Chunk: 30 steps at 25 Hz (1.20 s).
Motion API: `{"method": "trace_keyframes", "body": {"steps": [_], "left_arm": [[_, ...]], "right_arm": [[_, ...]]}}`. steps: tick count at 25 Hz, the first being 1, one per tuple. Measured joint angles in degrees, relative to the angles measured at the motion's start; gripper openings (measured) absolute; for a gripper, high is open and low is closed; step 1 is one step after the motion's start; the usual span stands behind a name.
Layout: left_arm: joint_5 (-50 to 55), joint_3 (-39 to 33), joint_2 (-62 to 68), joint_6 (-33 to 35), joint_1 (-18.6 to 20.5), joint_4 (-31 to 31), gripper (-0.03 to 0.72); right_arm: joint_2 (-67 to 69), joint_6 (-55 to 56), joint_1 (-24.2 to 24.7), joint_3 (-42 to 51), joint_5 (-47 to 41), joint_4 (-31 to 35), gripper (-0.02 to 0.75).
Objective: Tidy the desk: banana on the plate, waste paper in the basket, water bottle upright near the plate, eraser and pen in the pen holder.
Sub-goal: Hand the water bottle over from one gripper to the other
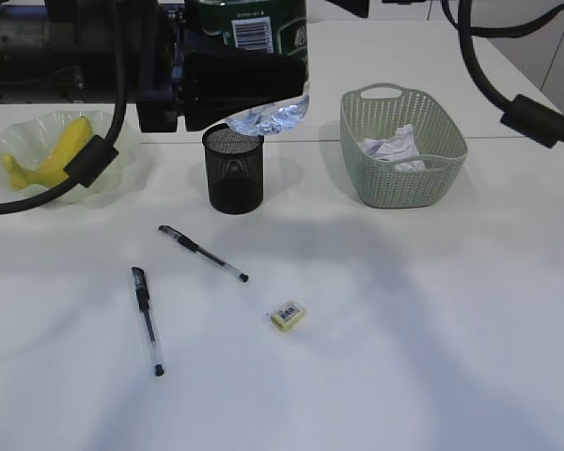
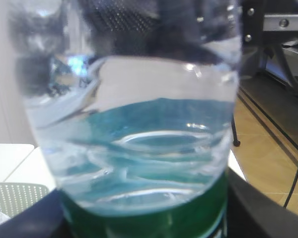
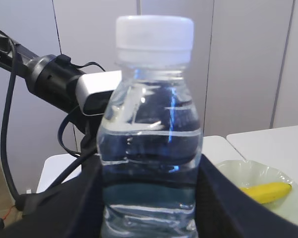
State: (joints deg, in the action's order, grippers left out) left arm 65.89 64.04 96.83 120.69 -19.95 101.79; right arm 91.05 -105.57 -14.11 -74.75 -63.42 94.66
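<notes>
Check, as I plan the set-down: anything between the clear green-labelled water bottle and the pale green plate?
Black mesh pen holder sits directly below the bottle; a black arm cable drapes across the plate. Nothing else visible.

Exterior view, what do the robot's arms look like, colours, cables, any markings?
Both arms are black. The left arm is a thick, blocky body with a black cable looping beneath it. The right arm shows as a curved black hose with a collar. No markings readable here.
</notes>
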Motion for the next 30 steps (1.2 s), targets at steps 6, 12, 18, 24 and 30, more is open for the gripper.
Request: {"method": "trace_keyframes", "body": {"steps": [6, 12, 18, 24, 30], "left_arm": [[-0.35, 0.0, 0.0, 0.74, 0.0, 0.02, 0.429], [-0.49, 0.0, 0.0, 0.81, 0.48, 0.02, 0.424], [-0.49, 0.13, 0.0, 1.35, 2.81, -0.27, 0.421], [-1.03, 0.13, 0.0, 2.1, 5.25, -1.09, 0.411], [-1.02, 0.13, 0.19, 2.58, 5.53, -2.59, 0.406]], "right_arm": [[0.0, 0.0, 0.0, 0.0, 0.21, -0.09, 0.39], [0.0, -0.04, 0.23, 0.0, 0.5, -0.22, 0.393], [0.0, 1.2, 2.27, 0.0, 0.04, -1.14, 0.394], [0.0, 4.27, 3.88, 0.0, 2.17, -3.1, 0.363], [0.0, 4.89, 4.54, -0.22, 4.5, -1.71, 0.336]]}}
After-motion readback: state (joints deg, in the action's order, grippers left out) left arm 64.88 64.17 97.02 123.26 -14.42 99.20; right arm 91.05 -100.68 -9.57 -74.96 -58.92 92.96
